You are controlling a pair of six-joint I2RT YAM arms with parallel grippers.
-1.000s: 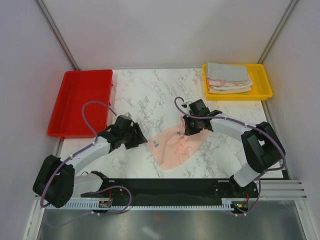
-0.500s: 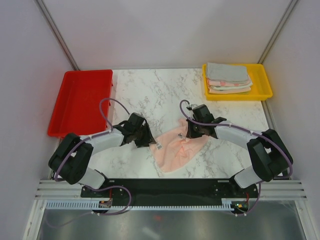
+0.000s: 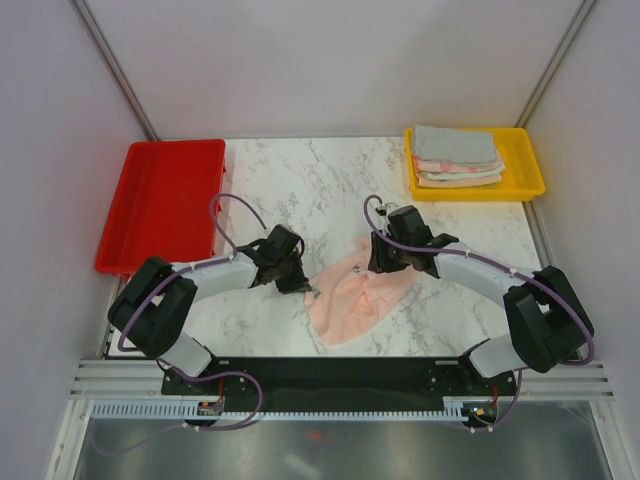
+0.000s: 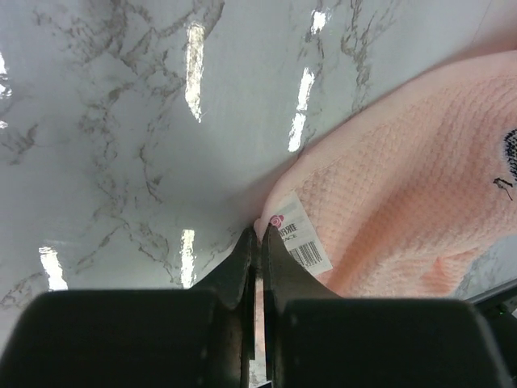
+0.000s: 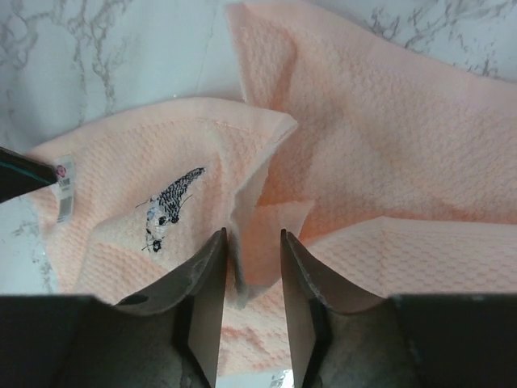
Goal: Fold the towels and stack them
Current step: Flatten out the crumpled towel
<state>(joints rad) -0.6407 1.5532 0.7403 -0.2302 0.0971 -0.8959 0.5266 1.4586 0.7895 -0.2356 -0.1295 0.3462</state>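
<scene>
Marble-pattern worktop (image 3: 300,190). Red tray (image 3: 160,205) on its far left, yellow tray (image 3: 524,162) at the far right corner, well apart. Black rail (image 3: 340,378) along the near edge.

On the marble desk (image 3: 300,190), mid-front: a crumpled pink towel (image 3: 350,305), roughly diamond-shaped, with a small white tag at its left corner. Touching that left corner: left end effector (image 3: 303,287), arm stretched low across the desk. On the towel's upper right edge: right end effector (image 3: 380,265), pointing down into a raised fold. Far left of the towel: red tray (image 3: 160,205). Behind and right of the towel, well apart: yellow tray (image 3: 530,175) holding a neat stack (image 3: 458,158) of folded cloths, pale grey-green on top, pink and cream beneath.
</scene>
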